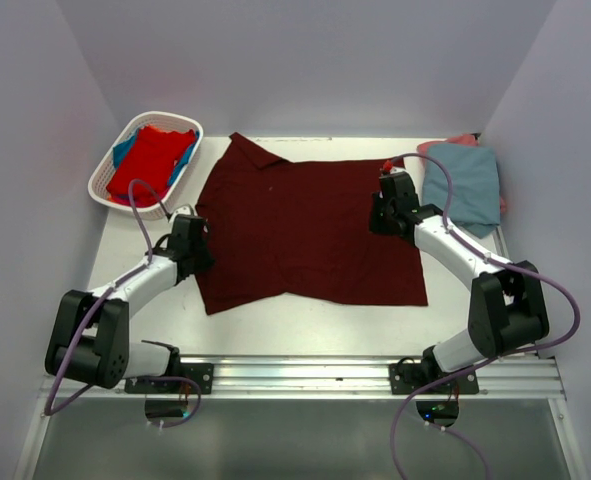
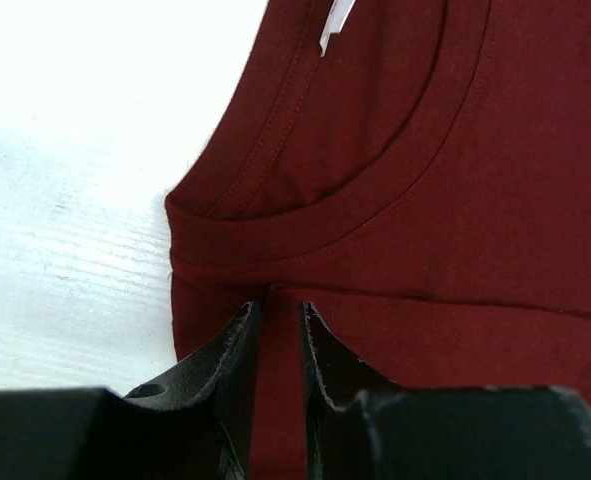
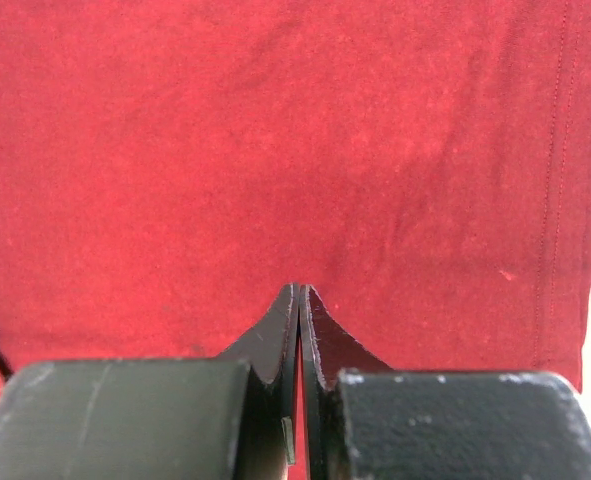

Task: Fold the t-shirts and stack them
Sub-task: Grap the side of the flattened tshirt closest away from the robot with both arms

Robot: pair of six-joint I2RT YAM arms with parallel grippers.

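- The left gripper [image 2: 275, 310] has its two black fingers close together with only a thin gap. Dark cloth shows in the gap, but I cannot tell if it is pinched.
- Its tips sit at the neck edge of the maroon t-shirt [image 1: 310, 230], by the round collar [image 2: 325, 215] with its neat stitch lines.
- The right gripper [image 3: 300, 290] is closed tight, held above the other side of the shirt near the stitched hem [image 3: 555, 200].
- The shirt is soft and thin. It lies spread almost flat in the middle of the white table [image 1: 305, 320].
- I think this is the start of a fold. Next, both grippers need a good hold on the edges so they can lift them evenly.
- A grey-blue t-shirt [image 1: 465, 180] lies folded far right.
- The white basket [image 1: 100, 185] far left holds a red t-shirt [image 1: 153, 160].
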